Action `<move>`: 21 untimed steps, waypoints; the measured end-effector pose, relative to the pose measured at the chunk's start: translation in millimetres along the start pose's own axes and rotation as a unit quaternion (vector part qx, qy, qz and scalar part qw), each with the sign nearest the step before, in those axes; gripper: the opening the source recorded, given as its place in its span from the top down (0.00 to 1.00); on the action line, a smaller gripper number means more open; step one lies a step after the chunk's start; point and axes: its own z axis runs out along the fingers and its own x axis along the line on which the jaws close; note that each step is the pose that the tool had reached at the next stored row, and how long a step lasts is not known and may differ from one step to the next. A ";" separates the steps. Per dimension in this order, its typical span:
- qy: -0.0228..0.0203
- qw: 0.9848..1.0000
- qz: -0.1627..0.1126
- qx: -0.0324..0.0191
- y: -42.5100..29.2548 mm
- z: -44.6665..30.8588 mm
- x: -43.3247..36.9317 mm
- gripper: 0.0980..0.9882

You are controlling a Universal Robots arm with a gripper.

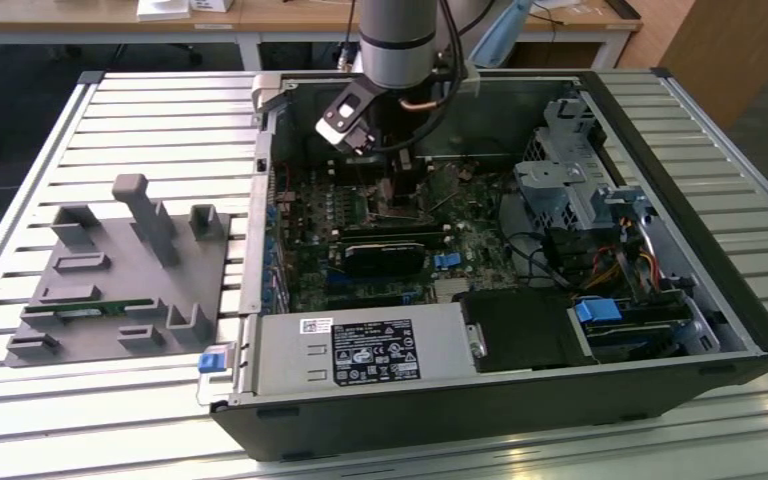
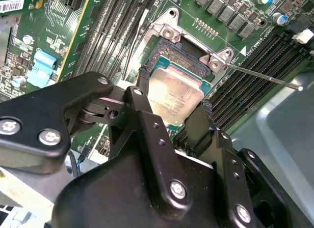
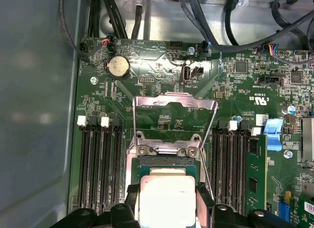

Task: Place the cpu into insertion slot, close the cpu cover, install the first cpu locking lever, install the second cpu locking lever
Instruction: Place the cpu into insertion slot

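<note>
The arm reached down into an open computer case (image 1: 651,300) that lay on a slatted metal surface (image 1: 157,110), with a grey fixture (image 1: 117,280) beside it on the exterior view's left. In both wrist views the claw (image 2: 174,93) (image 3: 167,198) was clenched on the cpu (image 2: 171,102) (image 3: 167,188), its 2 black fingers (image 2: 203,117) pressing against opposite edges of the chip. The cpu, silver top up, sat directly over the insertion slot (image 2: 184,53) (image 3: 167,161), overlapping its dark rim. Whether it was fully seated could not be told.

The cpu cover (image 3: 174,101) stood swung up and open behind the slot in the first wrist view, the green motherboard (image 3: 162,85) visible through its cut-out. A thin locking lever (image 2: 265,76) stuck out free from the slot's corner in the second wrist view. Long black memory slots (image 3: 98,164) flanked the socket on both sides, and a coin cell (image 3: 118,66) lay further along the board.
</note>
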 end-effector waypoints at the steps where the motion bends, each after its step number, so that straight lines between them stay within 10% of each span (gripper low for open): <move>1: 0.000 1.000 0.000 0.000 0.0 0.6 0.0 0.50; 21: 0.000 1.000 0.001 0.000 -1.8 13.7 -0.2 0.50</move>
